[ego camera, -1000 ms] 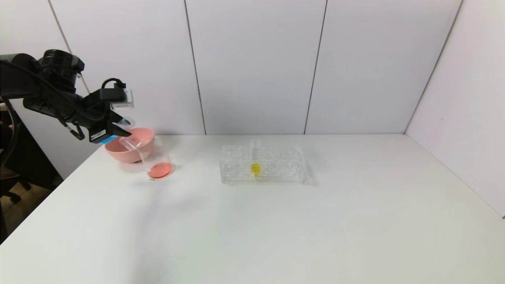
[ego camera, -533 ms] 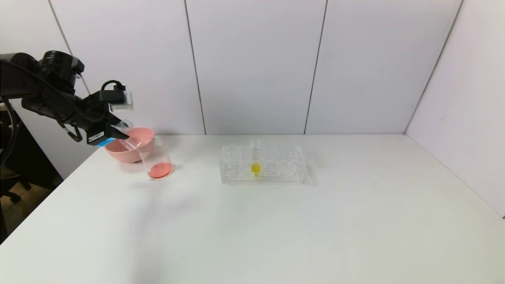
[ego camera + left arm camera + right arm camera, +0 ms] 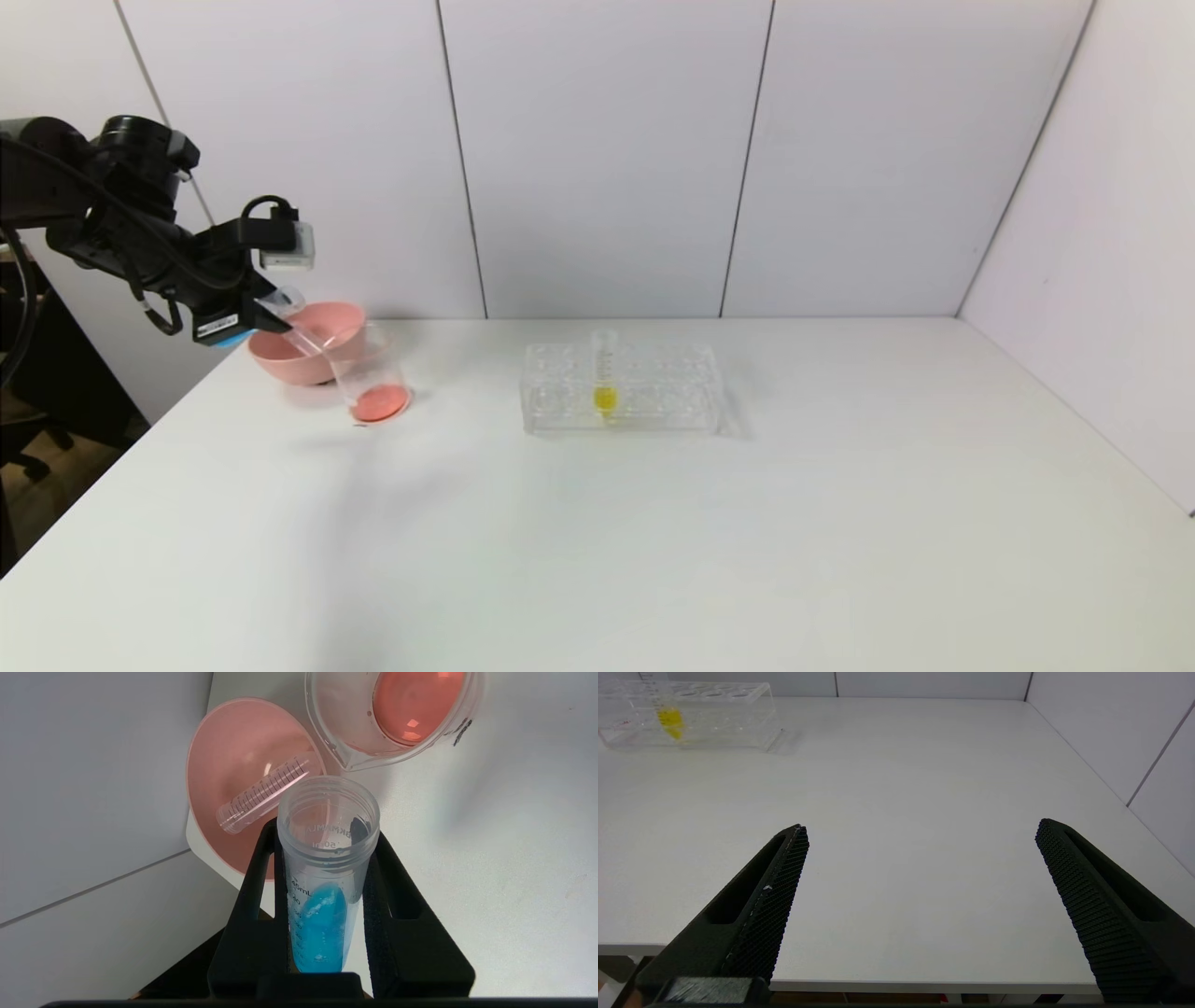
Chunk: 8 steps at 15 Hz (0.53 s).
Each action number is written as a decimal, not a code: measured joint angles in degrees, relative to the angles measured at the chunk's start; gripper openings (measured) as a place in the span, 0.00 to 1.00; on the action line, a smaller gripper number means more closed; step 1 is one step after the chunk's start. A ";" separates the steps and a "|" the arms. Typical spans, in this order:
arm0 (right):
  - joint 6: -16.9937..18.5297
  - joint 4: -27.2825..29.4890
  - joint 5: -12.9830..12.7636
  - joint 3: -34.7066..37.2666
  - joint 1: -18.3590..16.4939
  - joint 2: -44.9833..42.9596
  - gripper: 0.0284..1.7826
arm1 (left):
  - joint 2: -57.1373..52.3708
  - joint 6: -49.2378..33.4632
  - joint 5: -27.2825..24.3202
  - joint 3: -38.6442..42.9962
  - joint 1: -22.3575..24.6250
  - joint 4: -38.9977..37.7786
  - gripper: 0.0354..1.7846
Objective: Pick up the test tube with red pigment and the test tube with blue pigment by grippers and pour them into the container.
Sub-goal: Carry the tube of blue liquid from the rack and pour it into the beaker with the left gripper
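Left wrist view shows the blue tube (image 3: 322,891) squeezed tight in the left gripper (image 3: 327,849), tipped with its open mouth near the beaker (image 3: 345,742), which has red liquid in its bottom. An empty tube (image 3: 266,795) lies in the pink bowl (image 3: 224,765) just beside the beaker on the worktop (image 3: 653,541). Right gripper (image 3: 920,833) hangs wide open over the worktop's near edge, well apart from the rack (image 3: 621,392) with the yellow tube (image 3: 604,378).

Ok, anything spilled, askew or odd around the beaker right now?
No spill shows. One oddity: an empty graduated tube lies on its side in the pink bowl. The left tool holds the blue tube tilted toward the beaker.
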 joint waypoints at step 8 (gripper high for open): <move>-0.02 0.00 0.00 0.00 0.00 0.00 1.00 | -0.57 -0.05 3.69 0.00 -1.60 4.30 0.24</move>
